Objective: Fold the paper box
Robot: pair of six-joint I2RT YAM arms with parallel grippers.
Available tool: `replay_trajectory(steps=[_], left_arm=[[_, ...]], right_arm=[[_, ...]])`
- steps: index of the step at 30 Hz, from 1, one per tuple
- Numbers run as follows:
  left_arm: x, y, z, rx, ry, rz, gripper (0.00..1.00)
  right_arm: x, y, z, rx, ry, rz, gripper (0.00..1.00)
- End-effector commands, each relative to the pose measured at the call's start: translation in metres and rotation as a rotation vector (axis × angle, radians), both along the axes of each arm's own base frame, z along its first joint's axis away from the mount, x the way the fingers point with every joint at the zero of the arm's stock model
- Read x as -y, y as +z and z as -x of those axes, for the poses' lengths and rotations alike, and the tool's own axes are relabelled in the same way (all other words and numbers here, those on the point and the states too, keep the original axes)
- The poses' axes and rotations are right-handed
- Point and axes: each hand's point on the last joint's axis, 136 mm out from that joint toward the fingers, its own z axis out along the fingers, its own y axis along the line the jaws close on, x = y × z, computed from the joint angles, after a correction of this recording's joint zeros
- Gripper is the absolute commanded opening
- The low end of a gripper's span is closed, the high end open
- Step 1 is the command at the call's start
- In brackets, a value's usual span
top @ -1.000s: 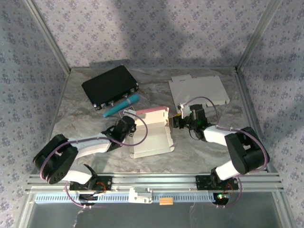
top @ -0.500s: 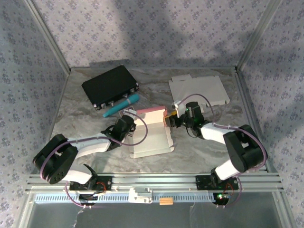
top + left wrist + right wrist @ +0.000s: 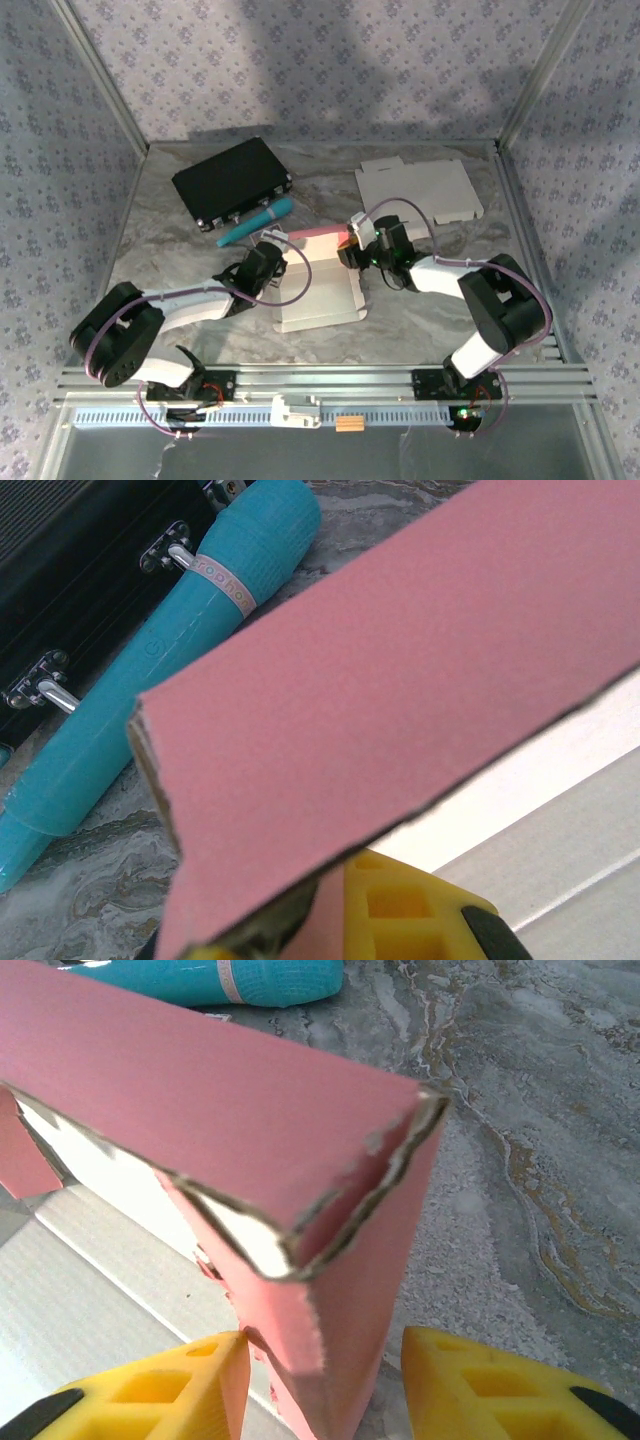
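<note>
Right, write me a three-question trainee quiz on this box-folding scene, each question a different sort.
1. True or false: the teal tube lies on the flat white sheet.
2. What do the fingers of the right gripper straddle? A) the flat white sheet B) a corner of the pink box C) the teal tube
3. Fill in: the left gripper is shut on a ____ panel of the box.
Key: 1 false, it lies on the table beside the black case; 2 B; 3 pink.
</note>
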Motion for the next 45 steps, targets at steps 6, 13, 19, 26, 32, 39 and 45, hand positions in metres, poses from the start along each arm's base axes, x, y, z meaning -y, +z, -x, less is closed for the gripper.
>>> replay_trajectory(steps=[6, 13, 19, 26, 32, 39, 45], left_arm=[[0.002, -0.007, 0.001, -0.04, -0.031, -0.051, 0.0], [0.002, -0.007, 0.0, -0.044, -0.02, -0.047, 0.0], [0.003, -0.007, -0.001, -0.049, -0.013, -0.042, 0.0], [0.006, 0.003, -0.004, -0.065, 0.009, -0.015, 0.0], [0.008, 0.011, 0.0, -0.133, 0.074, 0.053, 0.0], [0.016, 0.022, 0.015, -0.349, 0.142, 0.106, 0.0], [0.026, 0.028, 0.036, -0.585, 0.212, 0.156, 0.0]], right_arm=[[-0.003, 0.008, -0.016, 0.102, -0.097, 0.064, 0.36], [-0.005, 0.01, -0.022, 0.147, -0.176, 0.095, 0.29], [-0.016, 0.015, -0.026, 0.162, -0.216, 0.06, 0.22], [-0.017, 0.019, -0.031, 0.141, -0.277, 0.072, 0.09], [-0.006, 0.019, -0.032, 0.04, -0.444, 0.131, 0.0], [0.019, 0.018, -0.01, -0.207, -0.649, 0.215, 0.0], [0.036, 0.018, 0.026, -0.488, -0.782, 0.344, 0.0]])
